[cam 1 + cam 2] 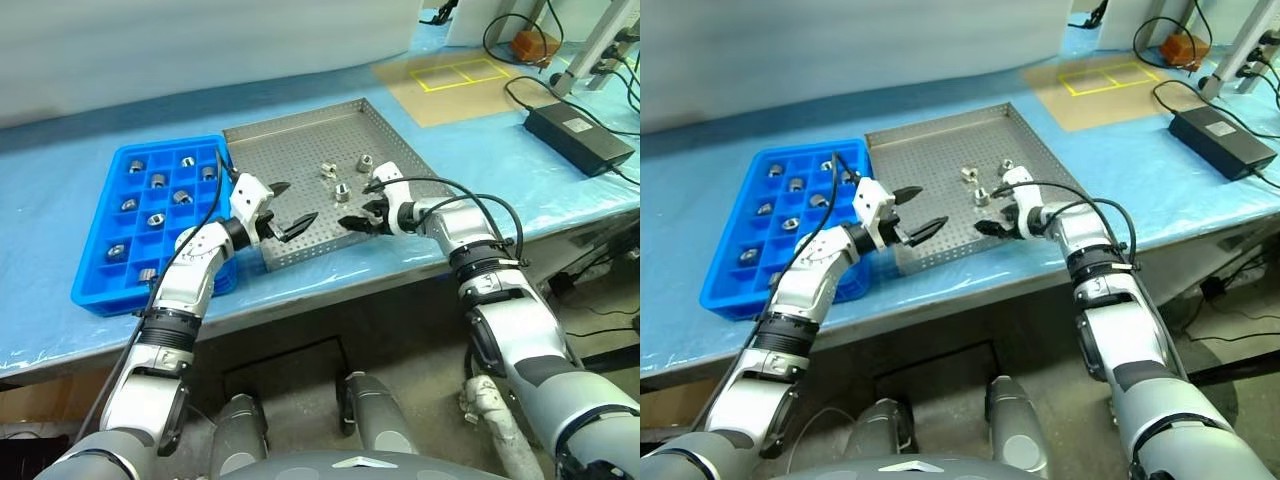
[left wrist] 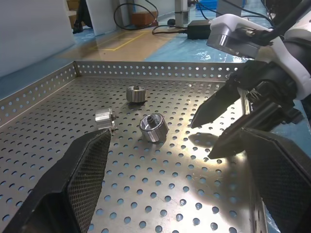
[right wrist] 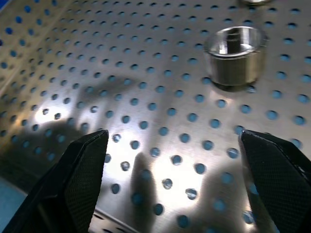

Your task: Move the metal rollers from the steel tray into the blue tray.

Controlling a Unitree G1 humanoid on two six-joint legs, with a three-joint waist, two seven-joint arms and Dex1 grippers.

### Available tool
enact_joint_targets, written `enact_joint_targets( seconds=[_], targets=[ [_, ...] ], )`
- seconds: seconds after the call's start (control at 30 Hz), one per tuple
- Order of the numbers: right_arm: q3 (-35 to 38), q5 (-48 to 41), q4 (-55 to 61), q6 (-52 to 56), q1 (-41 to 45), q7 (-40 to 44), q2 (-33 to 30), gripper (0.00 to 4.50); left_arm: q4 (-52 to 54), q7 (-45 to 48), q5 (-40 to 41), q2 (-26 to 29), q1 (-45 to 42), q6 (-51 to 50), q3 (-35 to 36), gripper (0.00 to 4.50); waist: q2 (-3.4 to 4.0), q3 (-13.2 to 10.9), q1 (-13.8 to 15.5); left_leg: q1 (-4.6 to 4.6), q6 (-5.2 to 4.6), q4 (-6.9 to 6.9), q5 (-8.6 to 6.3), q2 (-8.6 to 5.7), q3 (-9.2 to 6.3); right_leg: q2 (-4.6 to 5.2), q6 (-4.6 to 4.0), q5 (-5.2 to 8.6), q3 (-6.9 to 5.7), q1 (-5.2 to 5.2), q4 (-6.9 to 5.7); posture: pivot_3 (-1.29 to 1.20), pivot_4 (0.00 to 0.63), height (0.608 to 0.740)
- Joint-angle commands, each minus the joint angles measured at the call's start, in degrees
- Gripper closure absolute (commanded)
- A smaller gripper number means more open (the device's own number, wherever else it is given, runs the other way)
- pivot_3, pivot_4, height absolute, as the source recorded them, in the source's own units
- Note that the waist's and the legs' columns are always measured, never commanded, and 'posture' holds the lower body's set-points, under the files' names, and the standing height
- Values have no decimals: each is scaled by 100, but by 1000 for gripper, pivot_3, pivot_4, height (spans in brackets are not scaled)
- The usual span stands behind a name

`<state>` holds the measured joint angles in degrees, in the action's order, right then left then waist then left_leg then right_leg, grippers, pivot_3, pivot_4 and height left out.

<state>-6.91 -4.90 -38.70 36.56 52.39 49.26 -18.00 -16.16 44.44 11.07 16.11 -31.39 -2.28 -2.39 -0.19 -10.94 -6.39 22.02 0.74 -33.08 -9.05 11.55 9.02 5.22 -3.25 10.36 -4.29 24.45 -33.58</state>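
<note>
Blue-covered table (image 1: 60, 200) under everything. Black power brick (image 1: 580, 135) with cable at the far right, white label on top, text too small to read. Tan mat (image 1: 470, 90) with yellow taped rectangle behind the steel tray, orange object (image 1: 533, 44) and looped black cables beyond it. No legible writing anywhere.

Steel tray (image 1: 290, 150) at table centre, perforated floor, low rim. Three metal rollers (image 1: 341, 190) loose on its floor toward the right-hand side, near each other but apart, none touching the rim; one upright with hollow centre showing in the right wrist view (image 3: 236, 53). Nothing between rollers and grippers.

Blue tray (image 1: 100, 290) touching or just beside the steel tray's left edge, gridded compartments. About ten rollers already inside, one per compartment, several compartments bare.

Left gripper (image 1: 290, 213) over the steel tray's near-left part, jaws spread wide, holding nothing, pointed toward the rollers. Right gripper (image 1: 358, 213) just near side of the rollers, low over the tray floor, jaws spread wide, holding nothing. Grippers facing each other, close but apart. Right gripper also seen in the left wrist view (image 2: 228, 128), just beside the closest roller.
</note>
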Motion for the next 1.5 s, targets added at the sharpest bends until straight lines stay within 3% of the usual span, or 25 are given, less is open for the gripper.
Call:
enact_joint_targets(
  seconds=[0.03,0.17,0.23,0.63,0.73,0.87,1.07,1.27,1.5],
  targets=[
    [-322,-267,981,615,-392,517,-12,0,85,-34,-1,37,-85,130,26,17,-1,2,74,-4,16,1,-10,7,11,-8,-29,-17,-1,0,-11,-298,150,740],
    [-488,-375,1673,953,-708,651,-68,0,114,-50,-19,43,-57,129,11,17,7,6,201,-8,74,30,-46,27,12,-51,-48,-32,-7,17,-18,-292,150,740],
    [-340,-391,1807,586,-707,512,-54,0,124,-59,-23,51,-47,122,16,17,5,7,242,-4,79,46,-49,43,12,-76,-58,-29,-2,31,-13,-290,150,740],
    [1023,-1815,2781,405,234,620,-54,0,90,-77,-63,73,-57,140,-30,17,12,4,342,-8,109,39,-63,51,58,-89,-69,-33,48,68,-28,-290,150,740],
    [1274,-1772,2467,94,450,140,55,0,80,-86,-67,78,-59,155,-35,17,11,5,387,-9,103,43,-60,54,62,-90,-70,-34,49,69,-27,-288,150,740],
    [1330,-885,734,-819,827,-1493,94,0,90,-156,-83,69,-54,187,-17,17,11,5,434,-12,95,45,-54,54,69,-92,-71,-34,53,71,-30,-287,150,740],
    [1004,-54,-1008,-1672,1131,-2678,140,0,242,-200,18,106,-11,143,88,17,11,5,488,-1,110,42,-64,46,73,-87,-71,-34,60,81,-30,-260,150,740],
    [1227,-238,-2055,-1635,1280,-2500,373,0,706,-222,211,295,261,-17,277,17,12,4,474,0,97,45,-58,58,81,-95,-72,-34,63,92,-37,-210,150,740],
    [1020,-206,-2056,-1410,1269,-1710,566,0,1000,-353,236,420,523,-145,339,17,14,3,604,-9,117,7,-70,71,85,-95,-76,-32,66,96,-93,-169,150,740]
  ],
)
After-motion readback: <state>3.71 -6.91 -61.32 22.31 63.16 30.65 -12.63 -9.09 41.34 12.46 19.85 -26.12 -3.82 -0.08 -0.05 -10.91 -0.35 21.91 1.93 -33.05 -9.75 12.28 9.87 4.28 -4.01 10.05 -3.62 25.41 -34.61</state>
